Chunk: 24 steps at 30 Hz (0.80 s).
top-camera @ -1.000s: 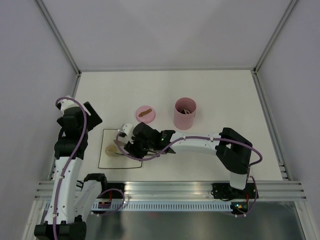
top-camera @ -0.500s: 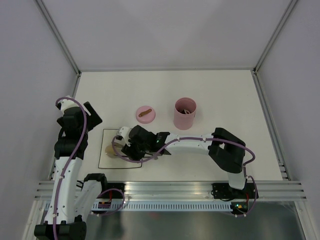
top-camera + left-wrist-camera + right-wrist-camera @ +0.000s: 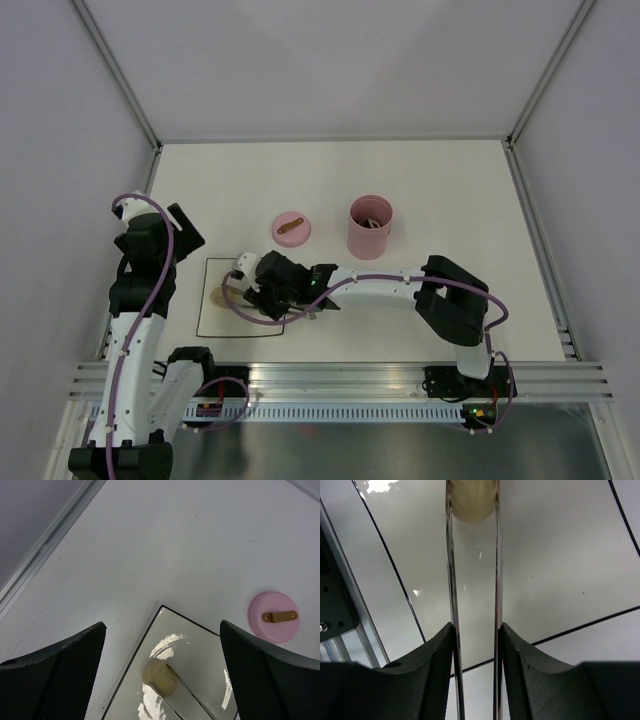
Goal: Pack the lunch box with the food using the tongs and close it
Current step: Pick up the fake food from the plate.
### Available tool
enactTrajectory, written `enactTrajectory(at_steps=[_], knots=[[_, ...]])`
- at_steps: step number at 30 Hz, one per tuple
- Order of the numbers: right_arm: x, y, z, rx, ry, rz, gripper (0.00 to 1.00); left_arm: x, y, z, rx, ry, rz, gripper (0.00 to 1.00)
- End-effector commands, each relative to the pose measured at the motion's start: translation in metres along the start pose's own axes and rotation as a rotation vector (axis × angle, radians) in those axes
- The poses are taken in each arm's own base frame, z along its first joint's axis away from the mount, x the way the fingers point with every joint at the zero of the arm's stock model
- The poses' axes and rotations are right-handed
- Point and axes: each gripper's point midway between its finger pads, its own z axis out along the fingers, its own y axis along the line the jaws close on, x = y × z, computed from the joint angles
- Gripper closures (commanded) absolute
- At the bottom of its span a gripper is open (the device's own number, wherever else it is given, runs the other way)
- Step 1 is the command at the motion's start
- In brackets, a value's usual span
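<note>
No writing, label, brand or number can be read on the lunch box, lid or plate.

Half the beige ball, the tongs tips — past right-wrist view's edge

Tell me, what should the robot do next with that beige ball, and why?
Probably lift it straight up a little. The right hand holds the tongs, whose two arms flank the beige ball on the plate, and the pink lunch box stands open farther back.
</note>
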Motion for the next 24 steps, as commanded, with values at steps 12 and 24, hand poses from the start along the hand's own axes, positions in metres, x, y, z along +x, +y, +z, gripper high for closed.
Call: enactTrajectory(at_steps=[12, 24], knots=[[-0.053, -0.092, -0.138, 0.178, -0.264, 0.243, 0.85, -0.002, -0.004, 0.004, 0.009, 0.006, 0.011, 0.01], [0.006, -0.237, -0.298, 0.661, -0.321, 0.557, 0.89, 0.011, -0.061, 0.006, 0.242, 0.139, -0.007, 0.01]])
